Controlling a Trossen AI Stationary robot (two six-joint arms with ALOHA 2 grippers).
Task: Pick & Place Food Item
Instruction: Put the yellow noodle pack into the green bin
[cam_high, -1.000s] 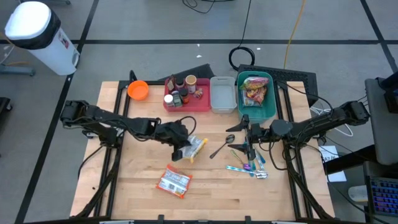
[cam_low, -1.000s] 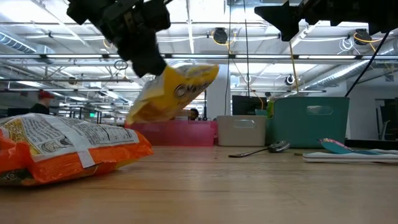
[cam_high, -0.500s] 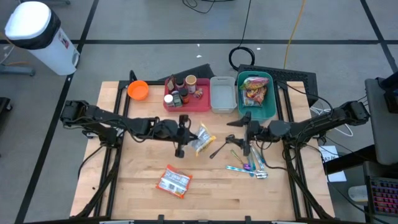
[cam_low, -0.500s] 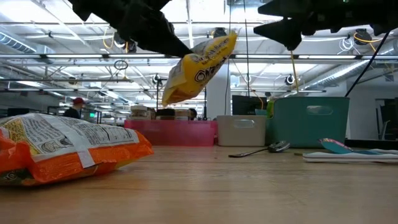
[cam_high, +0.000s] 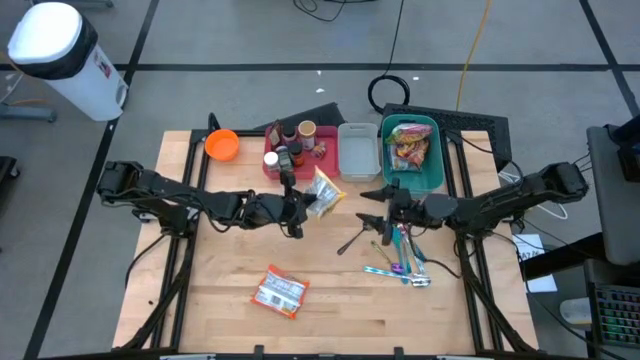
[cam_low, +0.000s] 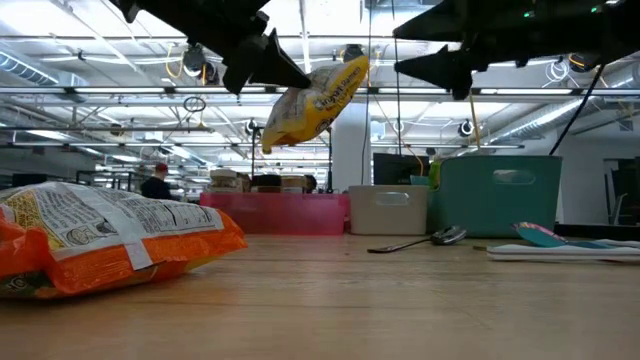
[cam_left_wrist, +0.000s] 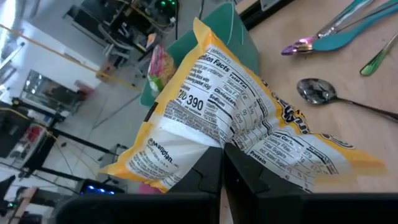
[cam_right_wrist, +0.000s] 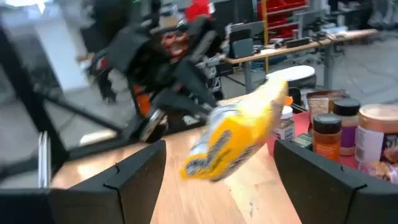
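A yellow snack bag (cam_high: 325, 190) hangs in the air over the middle of the table, with my left gripper (cam_high: 297, 205) shut on it. The low view shows the yellow snack bag (cam_low: 315, 100) tilted, high above the wood. In the left wrist view its back with the nutrition label (cam_left_wrist: 230, 118) faces the camera. My right gripper (cam_high: 374, 207) stands open just to the bag's right, its fingers pointing at the bag (cam_right_wrist: 239, 134) without touching it. An orange snack bag (cam_high: 280, 291) lies flat near the front edge. My left gripper pinches the yellow bag's long edge (cam_left_wrist: 219, 144) between its two fingers, about midway along the bag. The fingers (cam_low: 268, 62) come nearly level from the table's left. The bag is lifted clear of the table and tilts, one end up toward the right.
Along the far edge stand an orange bowl (cam_high: 222, 145), a pink tray (cam_high: 312, 166) with bottles and jars, a clear container (cam_high: 358, 152) and a teal bin (cam_high: 437, 168) with snack bags. A spoon (cam_high: 355, 236) and coloured utensils (cam_high: 400, 266) lie below the right gripper.
My left gripper has risen, gone toward the far edge and rolled its wrist. The yellow bag has swung from hanging low to tilted and high. My right gripper has moved a little toward the table's left, toward the bag, still open.
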